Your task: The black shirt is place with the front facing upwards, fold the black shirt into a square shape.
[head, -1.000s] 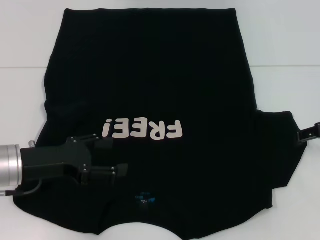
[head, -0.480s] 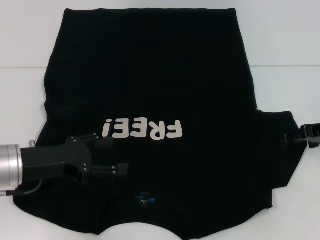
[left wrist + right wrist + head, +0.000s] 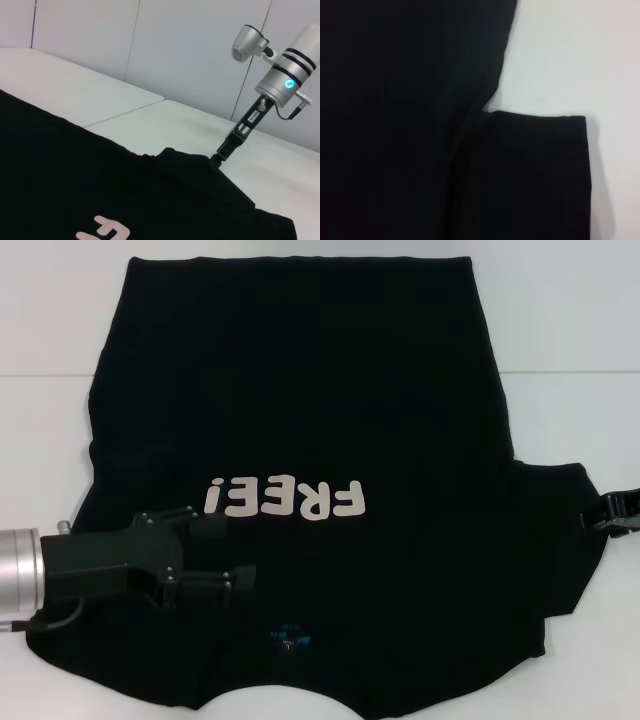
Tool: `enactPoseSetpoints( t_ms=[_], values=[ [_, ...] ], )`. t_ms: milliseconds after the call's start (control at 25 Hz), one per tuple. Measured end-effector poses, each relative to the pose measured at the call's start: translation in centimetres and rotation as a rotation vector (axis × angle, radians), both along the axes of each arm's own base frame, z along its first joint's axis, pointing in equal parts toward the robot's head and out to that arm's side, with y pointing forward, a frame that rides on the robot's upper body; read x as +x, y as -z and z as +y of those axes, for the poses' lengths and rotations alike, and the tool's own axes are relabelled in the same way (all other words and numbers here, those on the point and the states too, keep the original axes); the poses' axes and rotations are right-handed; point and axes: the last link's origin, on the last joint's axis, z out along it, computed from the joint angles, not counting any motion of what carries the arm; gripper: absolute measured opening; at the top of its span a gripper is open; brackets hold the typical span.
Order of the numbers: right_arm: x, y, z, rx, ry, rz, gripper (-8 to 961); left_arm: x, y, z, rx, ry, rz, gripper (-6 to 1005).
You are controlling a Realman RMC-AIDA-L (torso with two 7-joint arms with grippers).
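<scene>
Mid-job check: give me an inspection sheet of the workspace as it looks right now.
Surface: white table, a seam line running across it.
Job's things: black shirt spread front up, "FREE!" print showing, collar toward the robot; right sleeve lying flat, left sleeve already folded in.
Clutter: nothing seen.
Grippers: left gripper open over the shirt's left shoulder area; right gripper at the right sleeve's edge, fingers not readable.
Cables: a thin black cable by the left wrist; another at the right wrist.
Surroundings: plain white wall panels.
</scene>
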Motion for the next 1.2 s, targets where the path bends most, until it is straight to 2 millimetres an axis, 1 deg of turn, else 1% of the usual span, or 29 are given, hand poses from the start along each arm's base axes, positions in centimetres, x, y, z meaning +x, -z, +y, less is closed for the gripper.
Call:
enactPoseSetpoints(
  t_ms=[440,640,760,1040,1200],
  values=[
    [0.1,0.0,0.0,0.001,0.002,-0.002,434,-0.1,0.0,-0.2,-0.002,-0.002,-0.002,920],
    [0.0,0.0,0.0,-0.003,-0.001,-0.007,187,-0.2,0.0,-0.2,-0.003,-0.004,-0.002,920],
    [0.0,0.0,0.0,-0.003,-0.003,-0.009,3,-0.2,0.0,-0.2,-0.004,-0.003,-0.003,919],
    [0.0,-0.5,0.2,0.005,-0.01,-0.012,2,-0.2,0.0,-0.2,-0.003,-0.003,-0.002,919],
    [-0.1,-1.3,0.3,0.025,-0.017,0.0,1,-0.2,-0.1,-0.2,-0.003,-0.004,-0.001,920]
  ],
)
